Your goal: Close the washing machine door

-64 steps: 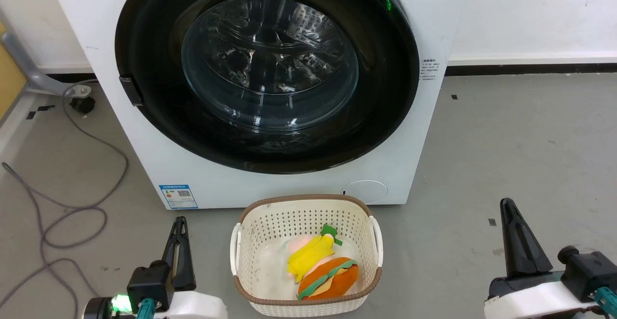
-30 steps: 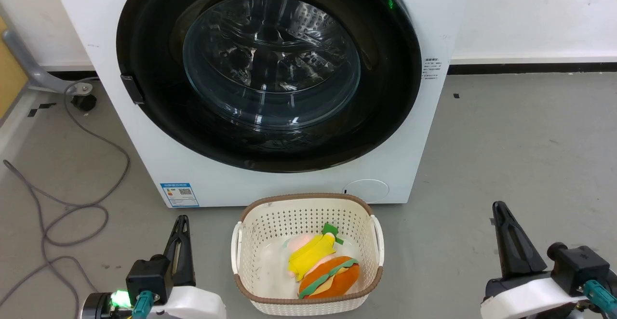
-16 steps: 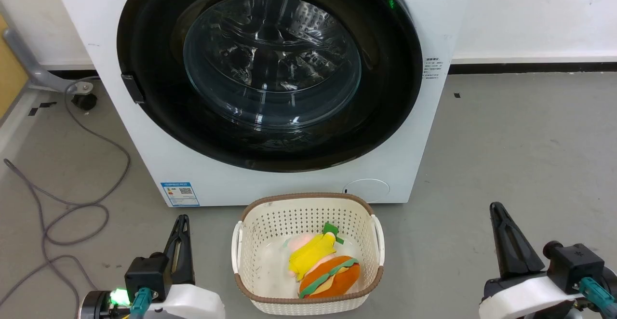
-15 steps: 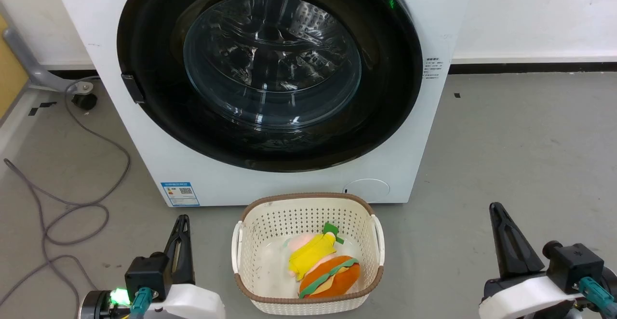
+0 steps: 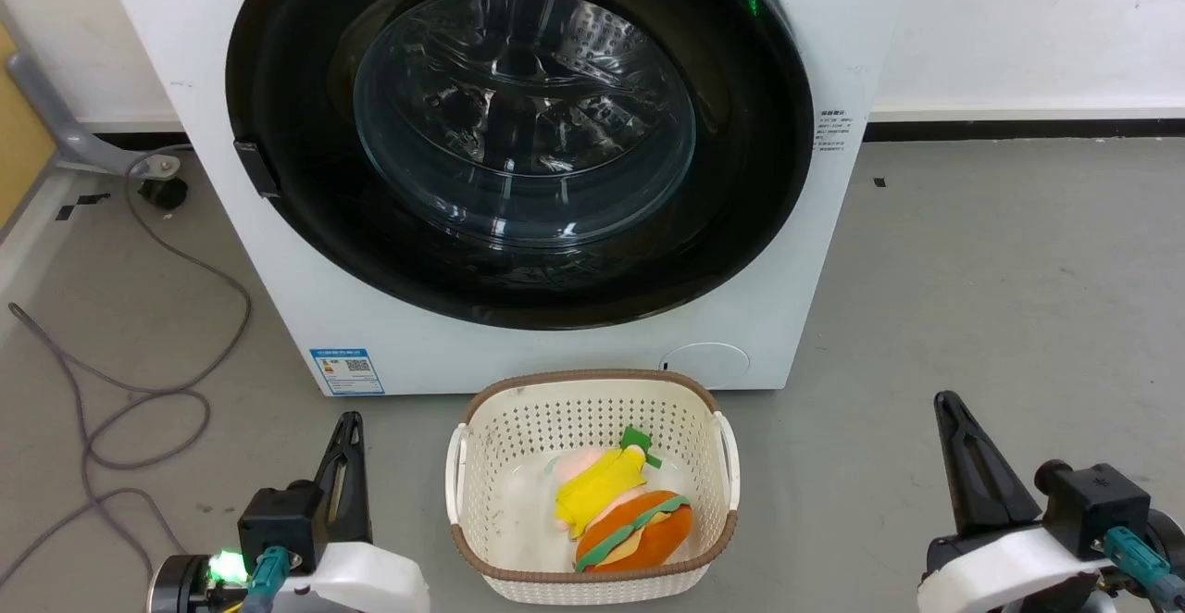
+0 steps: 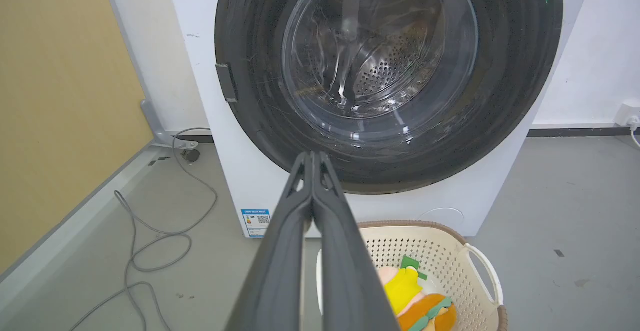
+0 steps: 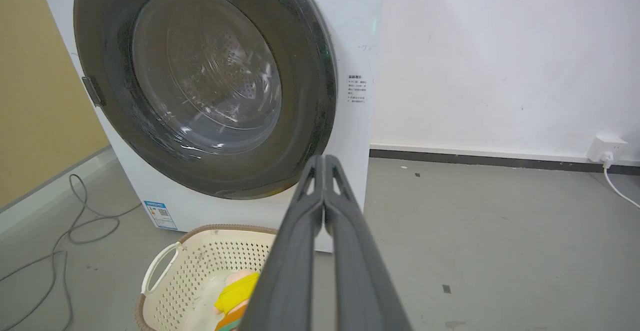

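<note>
Tools flank the basket (image 5: 708, 409): your left tool (image 5: 348, 423) and right tool (image 5: 944, 402) are both pinched fully together, gripping nothing. Beyond the basket, the washing machine door (image 5: 305, 224) lies flush against the washing machine (image 5: 555, 358). The blue label (image 5: 344, 370) and the side print (image 5: 827, 131) are too small to read.

Machine (image 5: 833, 252): back centre, against the wall (image 5: 1018, 20).
Door (image 5: 741, 178): on the machine's front, over the drum.
Sticker (image 5: 347, 371): low on the machine's front, at its left corner.
Basket (image 5: 592, 381): on the floor just before the machine.
Toys (image 5: 620, 511): in the basket, toward its near right.
Cable (image 5: 139, 400): on the floor, left of the machine.
Left gripper (image 5: 349, 422): left of the basket, apart from it.
Right gripper (image 5: 946, 405): well right of the basket.
Socket (image 7: 605, 148): low on the wall, far right.
</note>
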Tool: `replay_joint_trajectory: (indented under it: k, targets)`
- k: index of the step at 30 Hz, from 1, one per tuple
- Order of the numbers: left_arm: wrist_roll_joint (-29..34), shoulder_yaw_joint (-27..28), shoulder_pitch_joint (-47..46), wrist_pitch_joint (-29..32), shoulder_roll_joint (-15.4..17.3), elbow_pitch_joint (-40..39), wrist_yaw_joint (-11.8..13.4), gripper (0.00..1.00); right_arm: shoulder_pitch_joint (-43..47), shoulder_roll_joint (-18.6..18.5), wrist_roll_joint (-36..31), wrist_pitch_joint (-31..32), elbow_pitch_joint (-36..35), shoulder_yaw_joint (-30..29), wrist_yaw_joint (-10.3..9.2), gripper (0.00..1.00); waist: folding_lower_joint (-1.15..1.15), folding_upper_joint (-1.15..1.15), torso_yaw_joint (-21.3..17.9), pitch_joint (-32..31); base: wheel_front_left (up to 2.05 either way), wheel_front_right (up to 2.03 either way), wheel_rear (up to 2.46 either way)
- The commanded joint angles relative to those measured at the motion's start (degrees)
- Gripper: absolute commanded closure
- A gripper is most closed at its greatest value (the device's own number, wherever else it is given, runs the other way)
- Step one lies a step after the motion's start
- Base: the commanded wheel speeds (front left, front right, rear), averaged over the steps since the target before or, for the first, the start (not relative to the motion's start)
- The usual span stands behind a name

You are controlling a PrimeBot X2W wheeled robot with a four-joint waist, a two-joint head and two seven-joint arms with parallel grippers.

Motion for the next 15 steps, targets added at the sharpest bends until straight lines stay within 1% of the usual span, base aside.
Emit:
replay_joint_trajectory:
  k: [1,15]
  targets:
    - [0.47,0.12,-0.6,0.28,0.04,-0.4,-0.45,1.0,-0.37,0.12,-0.71,0.28,-0.35,0.17,-0.02,1.0,0.0,0.0,0.01,0.01,0.0,0.0,0.0]
    - [0.76,0.51,-0.74,1.92,0.05,-1.05,-1.44,1.0,-0.44,0.14,-1.67,1.92,-0.64,0.4,-0.03,1.0,0.0,0.0,0.11,0.11,0.0,0.0,0.0]
